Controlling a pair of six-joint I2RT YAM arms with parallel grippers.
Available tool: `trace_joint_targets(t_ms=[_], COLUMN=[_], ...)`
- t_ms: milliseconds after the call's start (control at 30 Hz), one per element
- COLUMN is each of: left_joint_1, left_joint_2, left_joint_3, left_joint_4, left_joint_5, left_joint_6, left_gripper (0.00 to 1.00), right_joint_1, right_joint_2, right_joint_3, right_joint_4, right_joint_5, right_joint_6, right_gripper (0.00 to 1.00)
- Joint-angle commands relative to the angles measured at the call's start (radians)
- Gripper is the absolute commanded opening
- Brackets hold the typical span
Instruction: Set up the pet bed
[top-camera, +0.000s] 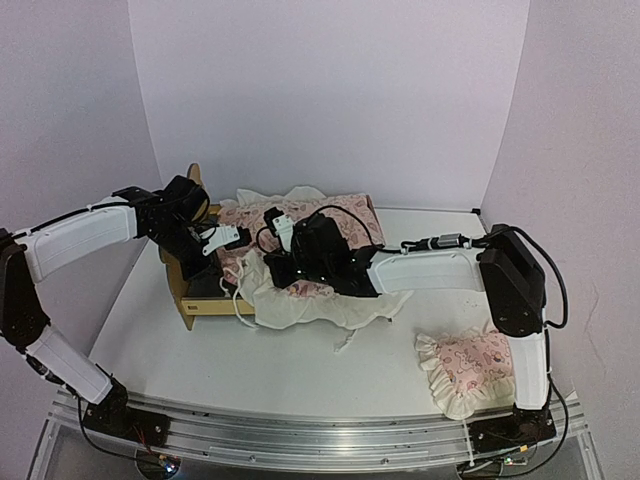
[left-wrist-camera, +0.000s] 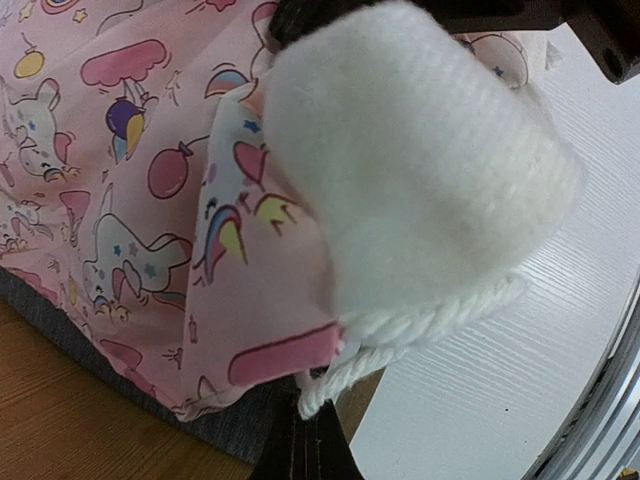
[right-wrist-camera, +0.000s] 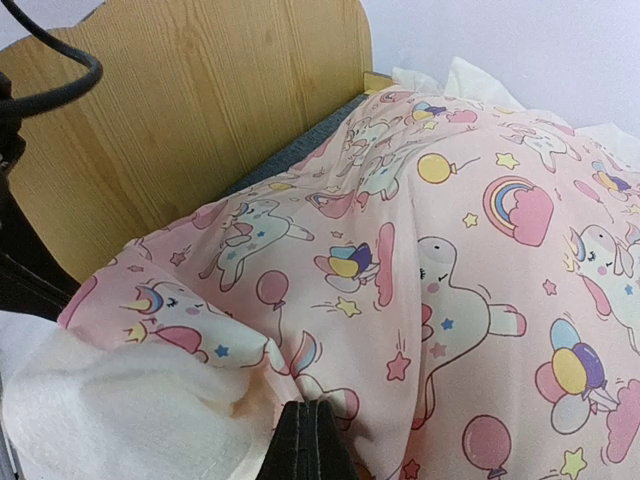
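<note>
Top external view: the bed (top-camera: 205, 303), a light plywood frame with a curved headboard (right-wrist-camera: 200, 110) and dark grey base, sits left of centre on the white worktop (top-camera: 300, 370). A pink unicorn-print cushion (top-camera: 335, 215), fleecy white beneath and ruffled, drapes over it. The left pincer (left-wrist-camera: 308, 450) is clenched on the cushion's corded edge, and the right pincer (right-wrist-camera: 308, 440) on its fabric. A ruffled pillow (top-camera: 470, 372) lies well apart at the right.

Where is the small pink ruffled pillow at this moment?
In the top view, the small pink ruffled pillow lies on the white table at near right, beside the right arm, well apart from the light plywood pet bed.
</note>
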Motion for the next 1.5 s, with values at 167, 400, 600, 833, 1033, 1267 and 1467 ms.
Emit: trace_joint_targets(t_ms=[167,400,600,833,1033,1267,1467], left_joint_1=[-0.001,-0.001,-0.001,-0.002,-0.002,-0.001,-0.002], left_joint_2=[0.034,0.009,-0.030,-0.037,-0.028,-0.007,0.027], left_joint_3=[-0.009,0.078,0.058,0.091,0.071,0.014,0.006], left_joint_4=[0.017,-0.075,-0.119,-0.143,-0.126,-0.064,0.011], left_joint_5=[0.109,0.116,0.108,0.116,0.117,0.120,0.113], left_joint_6=[-0.023,-0.022,-0.015,-0.021,-0.010,0.006,0.010], left_gripper=[0.00,0.00,0.00,0.00,0.00,0.00,0.00], right_joint_1=[-0.005,-0.005,-0.005,-0.007,-0.009,-0.008,-0.008], right_joint_2=[-0.058,-0.059,-0.045,-0.043,-0.038,-0.045,-0.041], right_joint_3=[-0.008,-0.007,0.008,0.012,0.014,0.006,0.007], right_joint_4=[0.034,0.034,0.034,0.034,0.033,0.032,0.032], right_joint_5=[-0.014,-0.008,-0.016,-0.014,-0.017,-0.018,-0.027], right_joint_6=[0.013,0.005,0.006,0.005,0.009,0.006,0.015], right_gripper=[0.00,0.00,0.00,0.00,0.00,0.00,0.00])
